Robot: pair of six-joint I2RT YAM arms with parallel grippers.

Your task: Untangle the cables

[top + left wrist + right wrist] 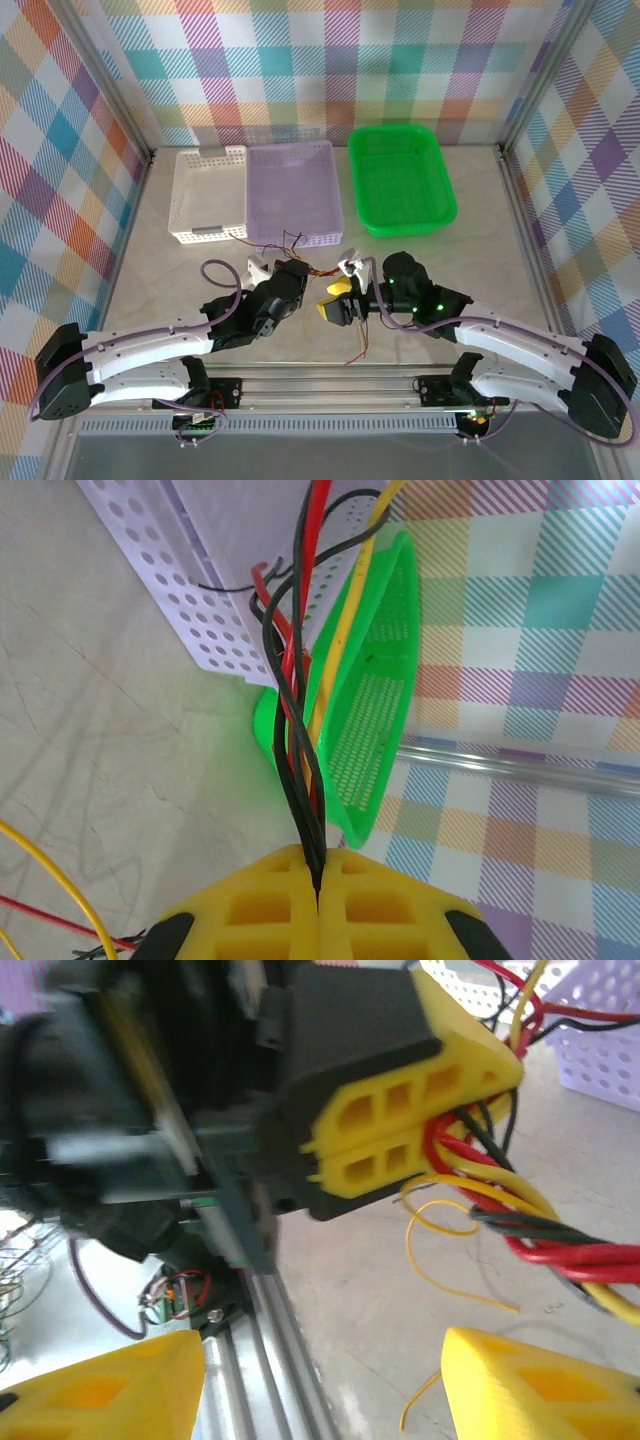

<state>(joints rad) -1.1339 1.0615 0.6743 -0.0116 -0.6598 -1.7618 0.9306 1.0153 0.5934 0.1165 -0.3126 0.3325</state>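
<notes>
Two yellow ribbed fingers of the left gripper are pressed flat together, and the cables, a bunch of thin red, yellow and black flexible wires, are pinched in the seam between them. From that seam the strands rise as a loosely twisted cluster. In the left wrist view they run up across the corner of a lilac perforated plastic basket and the rim of a green mesh plastic basket. A few loose red and yellow ends lie on the beige marbled table, to the lower left of the clamped fingers.

In the right wrist view the same bunch spills out of the left gripper's tips and trails off to the right. One slack yellow strand curls down onto the table below it. The right gripper has its jaws standing wide apart, one yellow fingertip low on each side. The bundle passes just beyond and above them, closest to the fingertip on the right. Whether it touches that fingertip I cannot tell.

From above, both wrists meet at the middle of the table, near the front edge of the lilac basket, beside a white perforated basket.
</notes>
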